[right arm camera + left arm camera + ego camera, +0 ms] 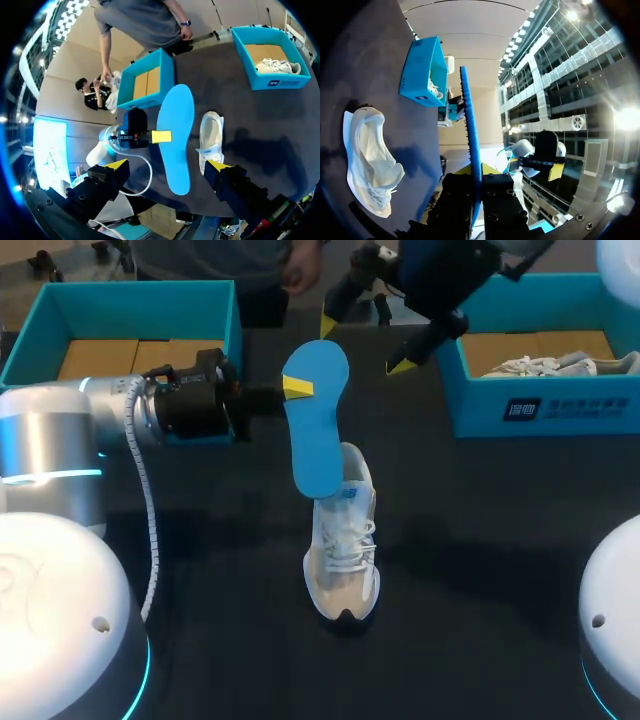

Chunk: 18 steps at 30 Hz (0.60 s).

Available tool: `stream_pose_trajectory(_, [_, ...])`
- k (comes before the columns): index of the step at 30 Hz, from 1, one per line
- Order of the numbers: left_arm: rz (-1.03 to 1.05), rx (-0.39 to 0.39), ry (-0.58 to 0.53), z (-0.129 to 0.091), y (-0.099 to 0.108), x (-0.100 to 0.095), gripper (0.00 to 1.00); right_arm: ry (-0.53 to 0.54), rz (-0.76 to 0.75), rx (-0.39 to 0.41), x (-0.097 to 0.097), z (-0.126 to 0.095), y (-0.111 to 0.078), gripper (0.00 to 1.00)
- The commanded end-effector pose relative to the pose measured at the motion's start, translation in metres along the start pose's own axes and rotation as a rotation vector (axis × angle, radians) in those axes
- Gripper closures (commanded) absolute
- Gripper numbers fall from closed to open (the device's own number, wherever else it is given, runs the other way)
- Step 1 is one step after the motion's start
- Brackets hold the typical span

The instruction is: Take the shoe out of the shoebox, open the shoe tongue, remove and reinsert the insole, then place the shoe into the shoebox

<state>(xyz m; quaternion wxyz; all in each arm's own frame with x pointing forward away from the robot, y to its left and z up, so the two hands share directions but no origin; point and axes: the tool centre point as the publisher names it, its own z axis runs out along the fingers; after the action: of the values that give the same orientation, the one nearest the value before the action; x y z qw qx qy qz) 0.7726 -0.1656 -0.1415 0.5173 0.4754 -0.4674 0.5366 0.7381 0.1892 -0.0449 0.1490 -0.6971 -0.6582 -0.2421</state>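
Note:
My left gripper (296, 390) comes in from the left and is shut on the far part of a blue insole (316, 425), which it holds level, high above the table. In the head view the insole's near end overlaps the heel end of the white shoe (344, 552), which lies on the dark table with its toe toward me. In the left wrist view the insole (470, 125) shows edge-on between the left gripper's (479, 186) black fingers, with the shoe (370, 160) off to one side. My right gripper (362, 345) hovers open behind and above the insole, holding nothing. In its own view the right gripper (167, 166) looks down on the insole (176, 127) and the shoe (211, 137).
A blue shoebox (222, 315) with a cardboard liner stands at the back left, just behind my left arm. A second blue shoebox (560, 405) at the back right holds another white shoe (560, 363). Dark open tabletop (480, 570) surrounds the shoe.

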Motion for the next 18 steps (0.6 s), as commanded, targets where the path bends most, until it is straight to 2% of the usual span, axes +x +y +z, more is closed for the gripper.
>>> stream_pose_trajectory(1, [0.0, 0.0, -0.003, -0.001, 0.001, 0.0, 1.0, -0.171, 0.001, 0.002, 0.004, 0.001, 0.002, 0.0])
stream_pose_trajectory(2, [0.0, 0.0, -0.003, -0.001, 0.001, 0.0, 1.0, -0.171, 0.001, 0.002, 0.004, 0.001, 0.002, 0.0])
stream_pose_trajectory(4, [0.0, 0.0, -0.003, -0.001, 0.001, 0.0, 1.0, -0.31, -0.033, 0.01, 0.006, 0.002, 0.002, 0.0])
stream_pose_trajectory(7, [0.0, 0.0, -0.003, -0.001, 0.001, 0.0, 1.0, -0.385, -0.082, -0.063, 0.005, 0.0, 0.002, 0.0])
stream_pose_trajectory(10, [0.0, 0.0, -0.003, -0.001, 0.001, 0.0, 1.0, -0.443, -0.095, -0.096, 0.008, 0.0, 0.002, 0.0])
stream_pose_trajectory(13, [0.0, 0.0, -0.003, -0.001, 0.001, 0.0, 1.0, -0.497, -0.117, -0.103, 0.015, 0.001, 0.005, 0.0])
stream_pose_trajectory(18, [0.0, 0.0, -0.003, -0.001, 0.001, 0.0, 1.0, -0.572, -0.122, -0.061, 0.024, 0.009, 0.009, 0.0])
